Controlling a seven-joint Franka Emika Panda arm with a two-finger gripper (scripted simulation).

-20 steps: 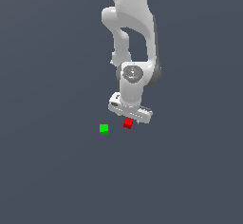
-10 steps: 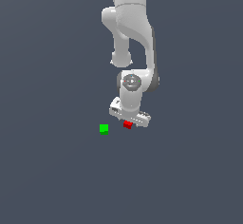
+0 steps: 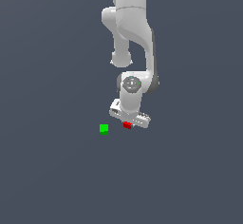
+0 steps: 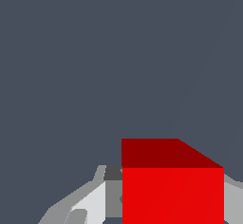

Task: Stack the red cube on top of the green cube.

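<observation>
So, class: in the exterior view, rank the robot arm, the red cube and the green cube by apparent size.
1. Robot arm, by far the largest.
2. Green cube.
3. Red cube, which looks smaller, though the gripper partly hides it, so ranking the cubes is unsure.

arm (image 3: 128, 33): white, rounded links | joint cap grey | unmarked

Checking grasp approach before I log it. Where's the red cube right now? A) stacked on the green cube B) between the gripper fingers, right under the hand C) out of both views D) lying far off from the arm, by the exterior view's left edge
B: the wrist view shows the red cube filling the gap between the gripper fingers, and the exterior view has it just under the hand, apart from the green cube.
</observation>
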